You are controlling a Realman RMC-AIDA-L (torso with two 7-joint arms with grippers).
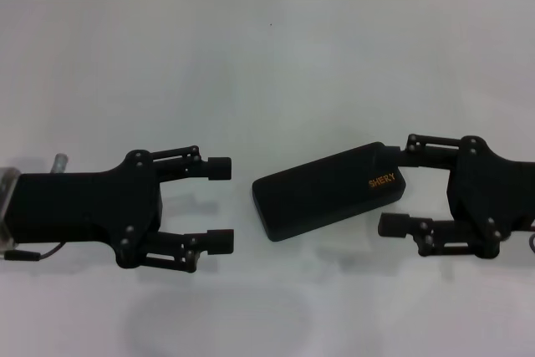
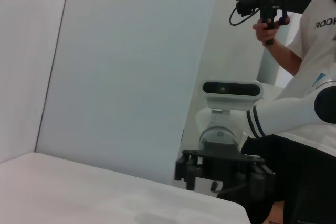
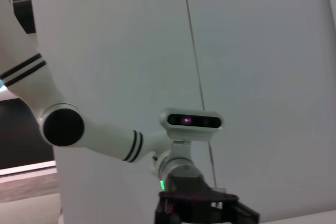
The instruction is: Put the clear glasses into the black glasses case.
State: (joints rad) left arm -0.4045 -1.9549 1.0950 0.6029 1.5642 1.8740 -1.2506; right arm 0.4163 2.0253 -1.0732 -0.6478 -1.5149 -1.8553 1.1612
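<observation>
Right gripper spread above lettered end of closed black glasses case; case long axis left-right, slanted. Left gripper spread, apart.

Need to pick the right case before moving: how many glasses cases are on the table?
1. The black glasses case lies closed, tilted, at table centre, between the open left gripper and open right gripper.

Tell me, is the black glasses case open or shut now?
Shut. In the head view the black glasses case lies flat with its lid down, orange lettering on top and no lining showing, below the open right gripper.
</observation>
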